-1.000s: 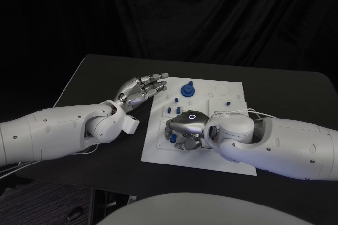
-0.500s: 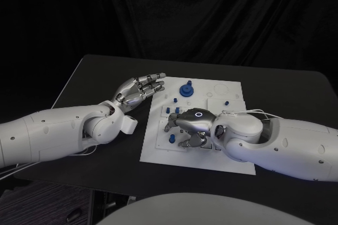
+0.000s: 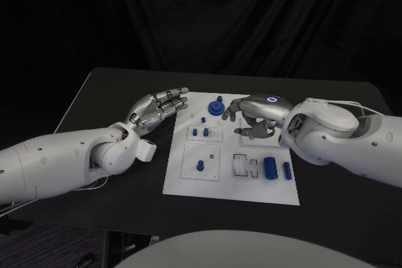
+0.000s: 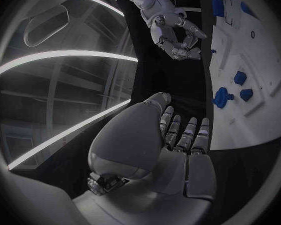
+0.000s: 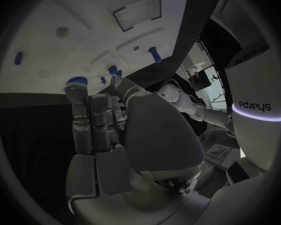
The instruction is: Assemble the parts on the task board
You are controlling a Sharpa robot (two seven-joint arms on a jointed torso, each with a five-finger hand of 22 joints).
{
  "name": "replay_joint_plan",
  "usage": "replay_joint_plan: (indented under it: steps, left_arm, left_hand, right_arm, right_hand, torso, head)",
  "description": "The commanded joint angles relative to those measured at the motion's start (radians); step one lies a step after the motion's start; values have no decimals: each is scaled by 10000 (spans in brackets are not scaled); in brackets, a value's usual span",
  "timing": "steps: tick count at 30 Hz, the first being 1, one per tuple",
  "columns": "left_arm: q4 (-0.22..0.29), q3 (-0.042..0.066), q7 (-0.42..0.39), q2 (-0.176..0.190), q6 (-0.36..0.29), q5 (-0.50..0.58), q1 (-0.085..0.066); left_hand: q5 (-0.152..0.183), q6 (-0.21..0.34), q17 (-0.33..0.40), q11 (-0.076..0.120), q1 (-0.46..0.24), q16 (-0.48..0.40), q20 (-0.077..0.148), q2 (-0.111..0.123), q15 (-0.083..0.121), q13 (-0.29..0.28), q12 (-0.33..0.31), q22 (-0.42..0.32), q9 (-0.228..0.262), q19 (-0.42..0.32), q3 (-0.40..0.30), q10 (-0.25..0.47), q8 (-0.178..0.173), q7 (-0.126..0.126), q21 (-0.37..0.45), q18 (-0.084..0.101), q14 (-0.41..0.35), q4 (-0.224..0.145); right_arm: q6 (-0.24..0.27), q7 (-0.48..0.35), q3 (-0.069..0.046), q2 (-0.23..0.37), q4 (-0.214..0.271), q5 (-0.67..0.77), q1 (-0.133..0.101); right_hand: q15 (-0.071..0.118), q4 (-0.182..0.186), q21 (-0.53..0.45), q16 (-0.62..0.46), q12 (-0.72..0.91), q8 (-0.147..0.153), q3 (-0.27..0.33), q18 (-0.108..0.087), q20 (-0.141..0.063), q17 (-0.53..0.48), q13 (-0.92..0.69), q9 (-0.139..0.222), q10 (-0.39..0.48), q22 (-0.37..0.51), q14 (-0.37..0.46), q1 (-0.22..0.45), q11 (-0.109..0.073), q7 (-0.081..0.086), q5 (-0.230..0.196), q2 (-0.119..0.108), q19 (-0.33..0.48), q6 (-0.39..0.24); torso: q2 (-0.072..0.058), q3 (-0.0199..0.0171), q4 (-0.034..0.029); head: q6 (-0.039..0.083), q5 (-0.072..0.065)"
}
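The right hand [image 3: 254,118], fingers curled and apparently empty, hovered over the far end of the task board [image 3: 230,186], close beside the round blue part [image 3: 217,109]. The left hand [image 3: 157,110] waited open just beside the board's edge. A careless reach could knock that part loose.

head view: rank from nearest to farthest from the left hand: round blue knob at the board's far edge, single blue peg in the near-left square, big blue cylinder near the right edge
From the left hand:
1. Round blue knob, far edge of the task board, just beside the fingertips.
2. Single blue peg, near-left square.
3. Big blue cylinder, near-right, across the board.
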State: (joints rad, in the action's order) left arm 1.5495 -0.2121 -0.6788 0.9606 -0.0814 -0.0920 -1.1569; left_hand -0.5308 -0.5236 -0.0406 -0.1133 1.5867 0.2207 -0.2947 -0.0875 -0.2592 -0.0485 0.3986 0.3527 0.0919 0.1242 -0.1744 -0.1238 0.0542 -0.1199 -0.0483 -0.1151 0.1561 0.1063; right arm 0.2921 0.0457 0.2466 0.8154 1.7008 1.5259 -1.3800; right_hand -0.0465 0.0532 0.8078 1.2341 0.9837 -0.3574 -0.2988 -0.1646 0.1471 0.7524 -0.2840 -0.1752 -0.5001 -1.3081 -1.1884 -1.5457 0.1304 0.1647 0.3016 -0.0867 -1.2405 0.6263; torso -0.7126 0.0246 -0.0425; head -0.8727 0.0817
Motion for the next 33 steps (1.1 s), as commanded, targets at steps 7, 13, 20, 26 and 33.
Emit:
replay_joint_plan:
  steps: [7, 13, 20, 26, 33]
  left_arm:
    - [58, 11, -1584, 26, 37, 69, 14]
    - [73, 11, -1589, 64, 62, 68, 14]
    - [62, 11, -1592, 54, 89, 68, 15]
    - [31, 10, -1608, 21, 125, 68, 18]
    - [39, 10, -1611, 32, 144, 68, 25]
  left_hand:
    - [9, -22, 2, -11, -85, -21, 6, -35, 77, -9, 30, -6, -4, 78, -62, 16, 36, 37, -23, 169, 11, -8]
    - [-5, -8, 4, -15, -87, -25, 6, -41, 85, -8, 29, 6, -8, 87, -73, 18, 33, 39, -24, 171, 2, -6]
    - [-48, -19, 2, -30, -86, -11, 6, -58, 91, -11, 49, 7, -8, 100, -108, 13, 33, 38, -25, 177, 2, -9]
    - [-77, -21, -2, -37, -82, 10, 6, -64, 91, -12, 64, 31, -9, 120, -133, 9, 33, 34, -29, 179, 12, -17]
    - [-104, -12, -3, -46, -76, 15, 6, -68, 88, -13, 73, 36, -13, 132, -156, 4, 31, 31, -32, 181, 13, -27]
  right_arm:
    - [537, 361, 8, 637, -941, -190, -16]
    - [502, 540, 9, 628, -1674, 261, 294]
    - [497, 518, 10, 451, -2170, 362, 559]
    - [493, 421, 9, 195, -2530, 383, 735]
    - [526, 291, 9, -66, -2906, 388, 968]
  right_hand:
    - [85, 216, 1351, 556, -989, 173, -1208, 374, -75, 1161, 716, 230, -909, -784, -1088, 531, -50, 194, -216, -435, -912, 1206]
    - [-14, 315, 1601, 631, -2265, 750, -1450, 433, -10, 1470, 1417, 401, -841, -875, -1360, 782, 71, 192, -424, -707, -1120, 1403]
    - [-42, 334, 1563, 609, -2489, 867, -1387, 426, 11, 1458, 1548, 427, -794, -869, -1362, 853, 94, 221, -480, -733, -1121, 1499]
    - [-46, 353, 1646, 651, -2541, 915, -1336, 442, 20, 1565, 1588, 433, -842, -896, -1413, 907, 92, 205, -491, -738, -1161, 1563]
    - [-34, 351, 1698, 674, -2566, 967, -1316, 449, 17, 1617, 1621, 437, -986, -914, -1453, 924, 77, 192, -480, -714, -1198, 1641]
  torso:
    - [61, 30, -9]
    - [64, 42, -3]
    - [48, 4, -3]
    - [45, 8, 5]
    - [49, 6, 10]
  head:
    - [1, -400]
    - [1, -417]
    - [1, -489]
    - [1, -441]
    - [1, -467]
